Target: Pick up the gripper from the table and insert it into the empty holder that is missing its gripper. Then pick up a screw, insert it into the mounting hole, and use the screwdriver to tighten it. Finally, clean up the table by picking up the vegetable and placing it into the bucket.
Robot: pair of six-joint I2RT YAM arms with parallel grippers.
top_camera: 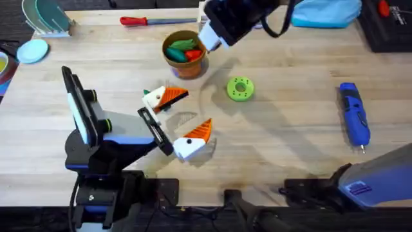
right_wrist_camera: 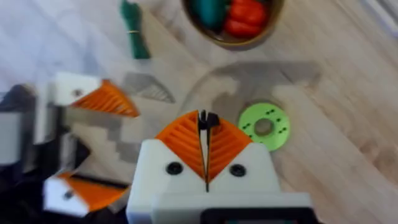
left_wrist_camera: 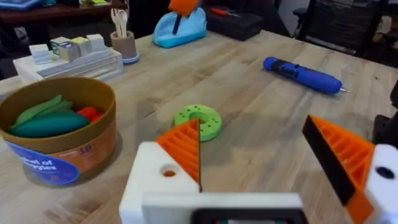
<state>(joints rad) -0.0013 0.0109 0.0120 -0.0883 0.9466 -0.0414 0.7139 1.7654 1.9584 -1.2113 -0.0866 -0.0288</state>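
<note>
My left gripper [top_camera: 196, 108] stands open low over the table [top_camera: 290, 154], and each of its white holders carries an orange ribbed finger [left_wrist_camera: 183, 146]. Which one is the task's gripper I cannot tell. My right gripper [right_wrist_camera: 206, 124] is shut and hangs beside the bucket [top_camera: 185, 53], which holds green and red toy vegetables. The slim dark-green vegetable [right_wrist_camera: 132, 28] lies on the wood between the bucket and the left gripper's far finger. Far right lies the blue screwdriver [top_camera: 354, 115]. A screw is between my right gripper's fingertips.
A flat green ring disc [top_camera: 240, 89] lies right of the left gripper. A red-handled tool [top_camera: 145, 20] rests along the back edge, with a blue cloth-like object [top_camera: 325, 13] and a dark case behind. Dishes stand at the back left corner.
</note>
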